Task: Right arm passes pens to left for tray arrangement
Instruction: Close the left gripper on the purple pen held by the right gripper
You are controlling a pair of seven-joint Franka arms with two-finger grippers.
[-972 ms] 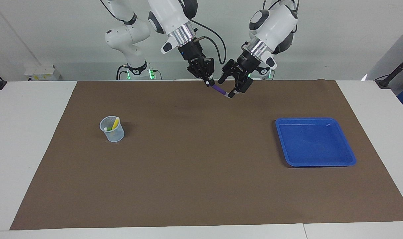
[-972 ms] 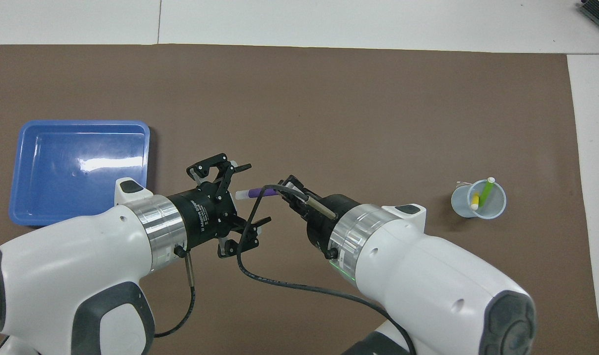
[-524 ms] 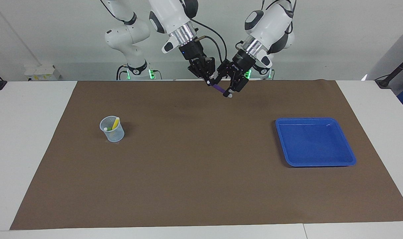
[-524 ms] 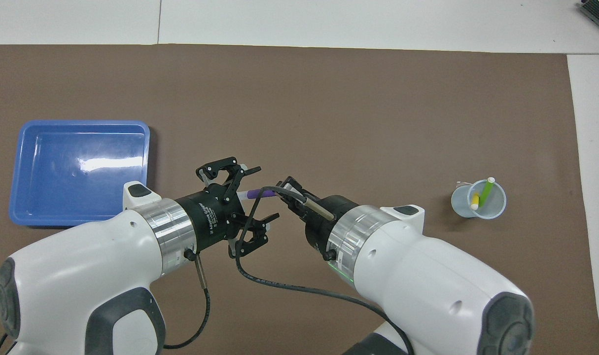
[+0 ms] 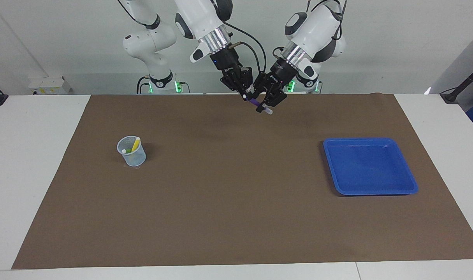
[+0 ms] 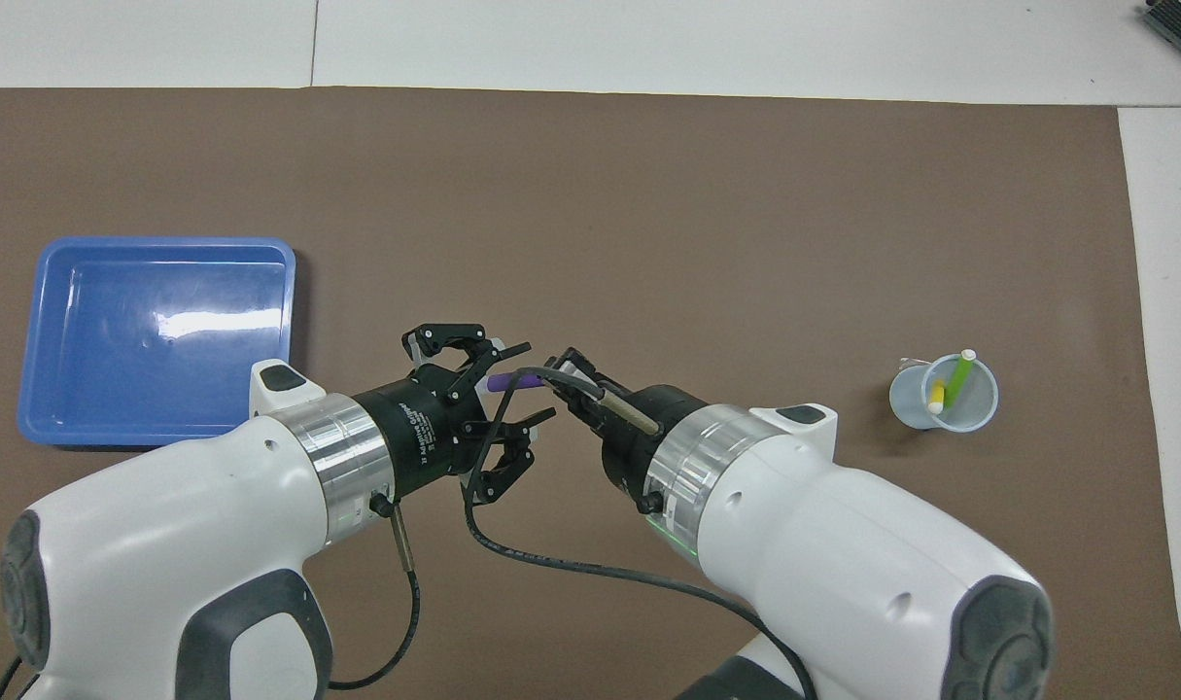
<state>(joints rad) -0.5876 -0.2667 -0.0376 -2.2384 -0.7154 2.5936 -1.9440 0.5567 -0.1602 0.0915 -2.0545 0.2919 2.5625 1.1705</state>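
My right gripper [image 5: 245, 95] is shut on the purple pen [image 5: 255, 103], holding it in the air over the robots' edge of the mat, its whitish end pointing down toward the left arm's end. My left gripper [image 5: 266, 105] is open, with its fingers on either side of the pen's free end. In the overhead view the purple pen [image 6: 504, 381] lies between the left gripper's [image 6: 541, 378] fingers, with the right gripper [image 6: 569, 373] beside it. The green pen [image 6: 959, 375] and yellow pen [image 6: 936, 395] stand in the cup. The blue tray [image 5: 370, 166] [image 6: 157, 335] holds nothing.
A small pale-blue translucent cup [image 5: 131, 156] [image 6: 943, 394] stands on the brown mat [image 5: 228, 194] toward the right arm's end. The tray lies toward the left arm's end. White table surrounds the mat.
My left gripper has moved in toward the right gripper and now straddles the purple pen's free end, its fingers a little narrower. The right gripper has held still with the pen.
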